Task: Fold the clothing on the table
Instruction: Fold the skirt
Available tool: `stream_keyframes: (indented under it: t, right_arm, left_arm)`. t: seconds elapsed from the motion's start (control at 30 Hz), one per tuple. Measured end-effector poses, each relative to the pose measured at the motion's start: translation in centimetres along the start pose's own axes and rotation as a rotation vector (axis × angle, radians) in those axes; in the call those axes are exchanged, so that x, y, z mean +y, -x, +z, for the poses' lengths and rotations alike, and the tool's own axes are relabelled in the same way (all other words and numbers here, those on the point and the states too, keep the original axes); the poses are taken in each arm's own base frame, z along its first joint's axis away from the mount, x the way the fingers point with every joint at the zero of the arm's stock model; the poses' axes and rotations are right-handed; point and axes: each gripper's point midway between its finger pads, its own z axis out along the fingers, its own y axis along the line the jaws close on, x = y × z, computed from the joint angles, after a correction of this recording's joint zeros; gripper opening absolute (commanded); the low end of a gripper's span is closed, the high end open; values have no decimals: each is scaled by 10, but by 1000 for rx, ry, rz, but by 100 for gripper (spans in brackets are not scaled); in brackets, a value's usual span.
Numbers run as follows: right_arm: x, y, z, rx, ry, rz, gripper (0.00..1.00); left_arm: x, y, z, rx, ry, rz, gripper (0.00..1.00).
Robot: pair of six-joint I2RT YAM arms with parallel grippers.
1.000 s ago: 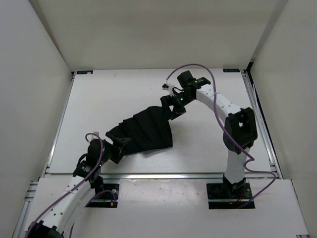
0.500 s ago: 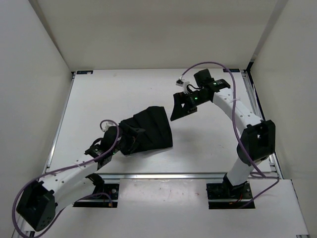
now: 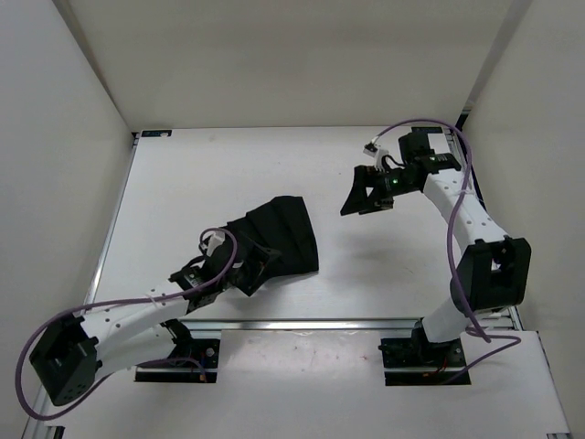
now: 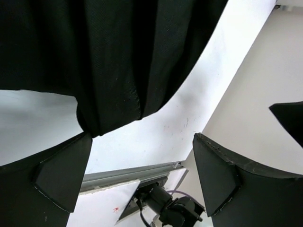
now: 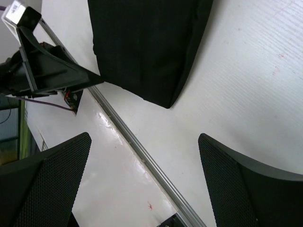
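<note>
The left hand (image 3: 241,265) sits low at the near left end of the clothing (image 3: 281,236). It is released, its fingers (image 4: 61,177) spread wide with nothing between them. Its wrist view shows the cloth's edge just ahead of the tips rather than inside the gap, so the hand seems placed clear of the fabric, not set to grip it. The clothing lies on the surface (image 3: 201,174) as a compact dark bundle with creases running along it, somewhat left of the middle and near the rail (image 3: 366,323) along the near edge. Its doubled layers suggest the fold is largely made. The right hand (image 3: 367,194) hangs well apart from the bundle, toward the far right corner, also released and empty. Its camera looks back over the cloth, probably a stance that leaves the garment unobstructed.
</note>
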Motion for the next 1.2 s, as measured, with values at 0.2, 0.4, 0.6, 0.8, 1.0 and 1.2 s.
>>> stream_keyframes:
  t: [0.2,0.4,0.6,0.8,1.0,1.2]
  right_arm:
    - [0,1,-12,-37,2,8,99]
    - [-13,-11,-27,-74,-22,65,100]
    - [-18,-20,-31,-82,-24,103,99]
    - [-19,-18,-38,-104,-29,104,99]
    - [-23,-16,-44,-124,-40,111,99]
    - [-23,-16,-44,-127,-42,112,100]
  left_arm:
    - [0,-9,14,-13,54,15,99]
    - [12,-7,20,-41,118,30,98]
    - [5,-10,16,-41,98,22,98]
    - [11,-11,21,-41,115,16,99]
    - [22,-15,25,-34,135,13,99]
    - [30,-15,26,-37,151,5,99]
